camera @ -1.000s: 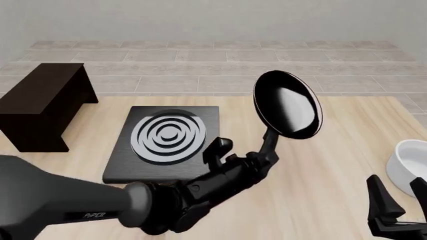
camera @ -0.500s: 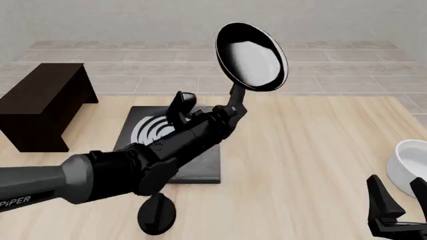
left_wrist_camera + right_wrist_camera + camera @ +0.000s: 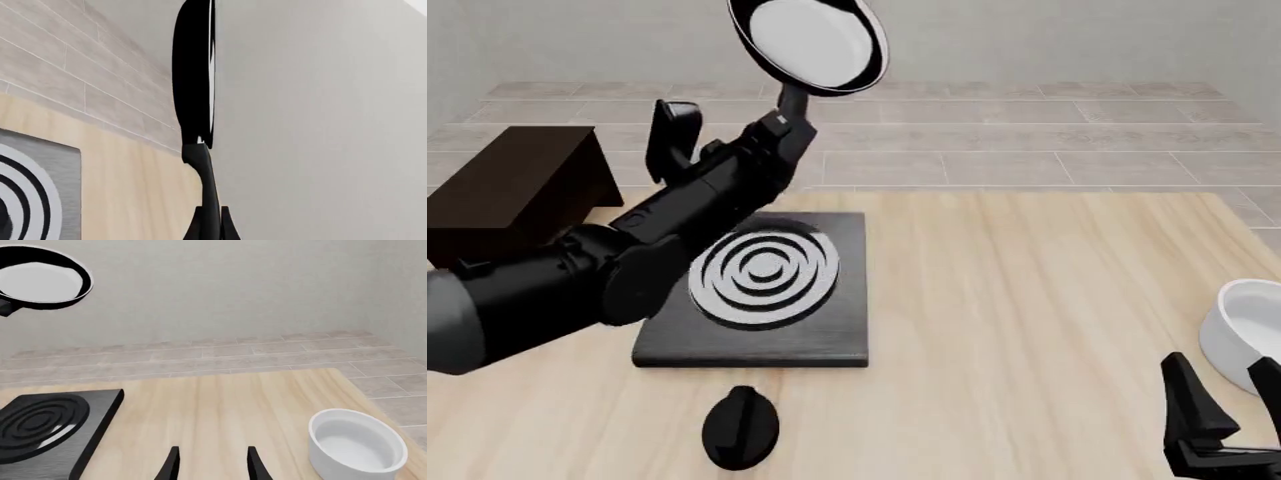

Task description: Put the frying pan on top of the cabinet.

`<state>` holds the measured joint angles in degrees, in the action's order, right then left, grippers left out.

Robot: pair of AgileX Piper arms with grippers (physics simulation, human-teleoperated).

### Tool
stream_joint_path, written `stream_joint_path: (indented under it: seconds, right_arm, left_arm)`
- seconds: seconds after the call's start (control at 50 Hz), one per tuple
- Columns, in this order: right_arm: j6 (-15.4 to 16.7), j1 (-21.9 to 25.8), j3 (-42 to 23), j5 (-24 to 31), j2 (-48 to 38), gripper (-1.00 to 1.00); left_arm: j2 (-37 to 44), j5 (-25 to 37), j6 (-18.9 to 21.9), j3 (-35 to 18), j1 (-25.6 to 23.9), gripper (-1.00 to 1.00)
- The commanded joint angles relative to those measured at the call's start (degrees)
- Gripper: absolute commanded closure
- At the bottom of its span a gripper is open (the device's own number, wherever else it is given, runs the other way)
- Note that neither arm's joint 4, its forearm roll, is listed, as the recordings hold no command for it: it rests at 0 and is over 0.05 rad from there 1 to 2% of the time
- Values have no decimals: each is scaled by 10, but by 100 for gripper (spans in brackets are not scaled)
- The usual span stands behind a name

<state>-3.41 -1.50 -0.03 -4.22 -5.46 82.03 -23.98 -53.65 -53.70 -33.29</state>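
Note:
My left gripper [image 3: 777, 128] is shut on the thin black handle of the frying pan [image 3: 811, 45]. It holds the pan high in the air beyond the stove plate's far edge, tilted so its grey-white inside faces the front camera. In the left wrist view the frying pan [image 3: 193, 75] shows edge-on above the left gripper [image 3: 213, 231]. It also shows in the right wrist view [image 3: 43, 281]. The dark brown cabinet [image 3: 507, 205] stands at the table's far left, left of and below the pan. My right gripper [image 3: 1228, 405] is open and empty at the front right, also seen in the right wrist view [image 3: 212, 467].
A black square stove plate [image 3: 761, 285] with grey rings lies left of the table's centre. A black knob [image 3: 741, 428] lies in front of it. A white bowl [image 3: 1248, 335] stands at the right edge, close to my right gripper, and shows in the right wrist view [image 3: 357, 450].
My left arm has swung the frying pan up and to the left, from right of the stove plate to high above its far edge, nearer the cabinet. The right arm has not moved.

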Motion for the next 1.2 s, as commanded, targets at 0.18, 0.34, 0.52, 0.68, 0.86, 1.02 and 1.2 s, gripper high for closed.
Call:
stream_joint_path:
  seconds: [0.18, 0.34, 0.52, 0.68, 0.86, 1.02, 1.2]
  right_arm:
    - [1, 2, 0, 1, 0, -100]
    - [2, 3, 0, -1, -3, -100]
    - [3, 3, 0, -4, -6, -100]
    - [3, 3, 0, -1, -2, -100]
    - [3, 2, 0, -5, -7, -100]
    - [2, 2, 0, -5, -7, -100]
    - [1, 2, 0, -15, -18, -100]
  left_arm:
    - [-48, 14, -32, -17, 110, 100]
    - [-66, 7, -47, -10, 138, 100]
    - [-78, -5, -81, 4, 182, 100]
    - [-76, -14, -106, 14, 224, 100]
    - [-72, -22, -132, 22, 262, 100]
    - [-70, -16, -140, 23, 292, 100]
    - [-59, -19, -149, 24, 306, 100]
